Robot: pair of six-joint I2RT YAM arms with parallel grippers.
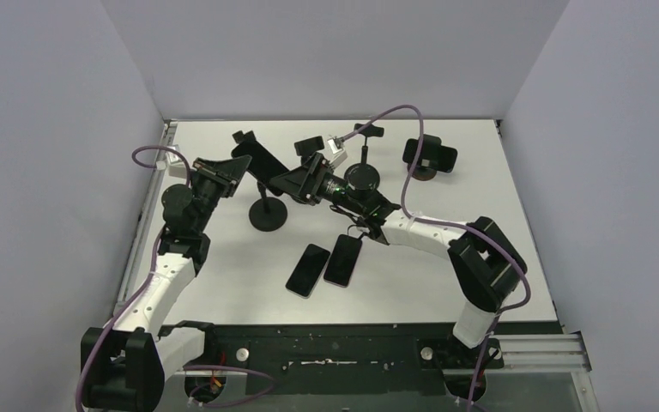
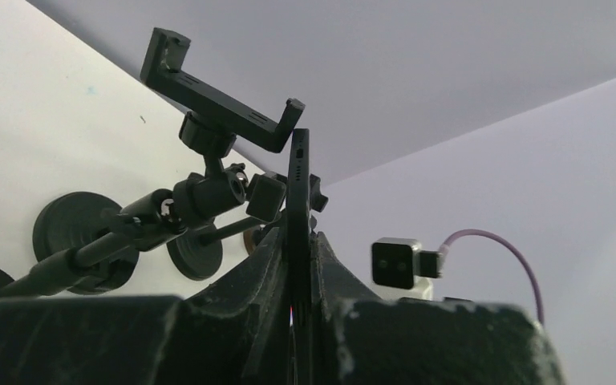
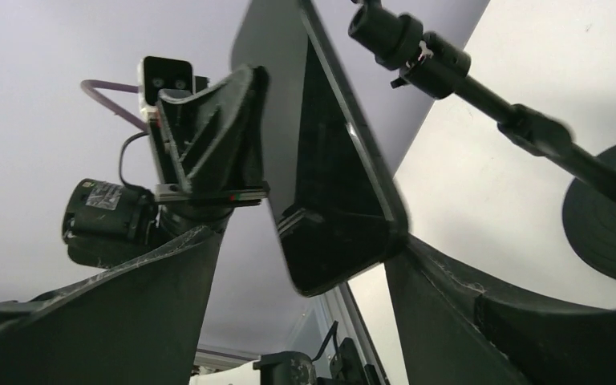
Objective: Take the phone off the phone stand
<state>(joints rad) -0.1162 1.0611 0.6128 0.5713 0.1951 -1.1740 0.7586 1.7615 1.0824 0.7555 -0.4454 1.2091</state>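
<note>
phone [image 2: 298, 200] is held in the air over the table's [image 1: 480, 172] left-rear part, just beside the phone stand's [image 2: 208, 104] empty cradle. left gripper [image 2: 298, 249] is clamped on its flat faces; right gripper [image 3: 313, 265] is spread apart around it. judged stiff, light, glass-slick — best pinched squarely across the faces.
</note>
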